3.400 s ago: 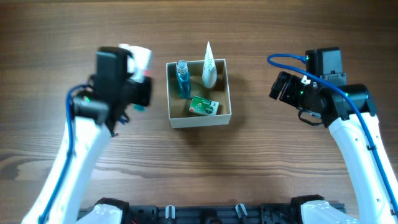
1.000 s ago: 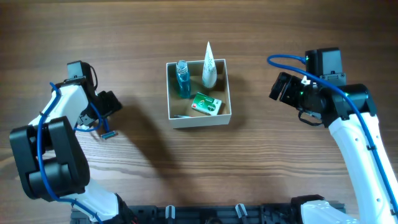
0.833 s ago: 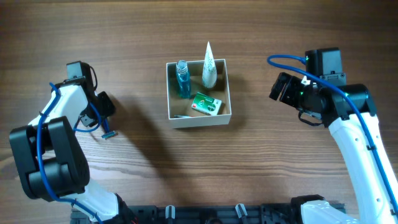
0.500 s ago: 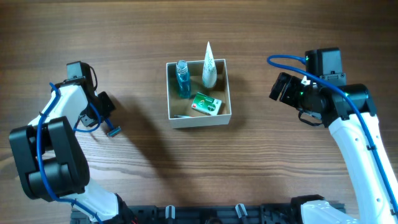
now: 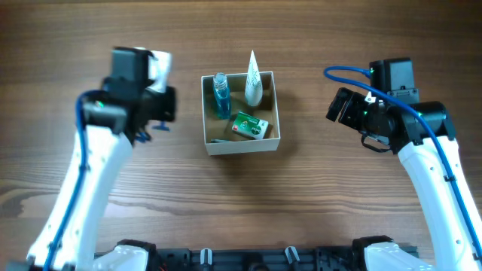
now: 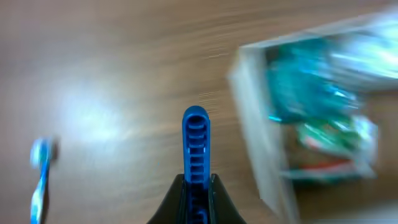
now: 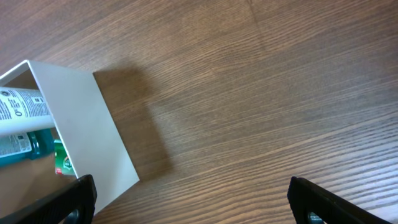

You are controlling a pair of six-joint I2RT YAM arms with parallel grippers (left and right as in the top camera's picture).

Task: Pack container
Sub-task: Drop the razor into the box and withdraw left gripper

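The container (image 5: 240, 145) is a small white-walled box with a tan inside, at the table's middle. It holds a blue bottle (image 5: 221, 96), a white tube (image 5: 253, 78) and a green box (image 5: 248, 126). My left gripper (image 5: 154, 124) is just left of the container and is shut on a blue razor (image 6: 196, 146), whose handle sticks out ahead of the jaws (image 6: 196, 186). The left wrist view is blurred and shows the container (image 6: 249, 118) to the right. My right gripper (image 7: 196, 199) is open and empty, to the right of the container (image 7: 93, 124), and it also shows in the overhead view (image 5: 340, 105).
The wooden table (image 5: 241, 203) lies all around the container. A small blurred blue and white thing (image 6: 40, 177) shows at the left in the left wrist view; I cannot tell what it is.
My left arm has risen from the table's far left and swung right toward the container, with the blue razor off the table and in its jaws. The right arm has not moved.
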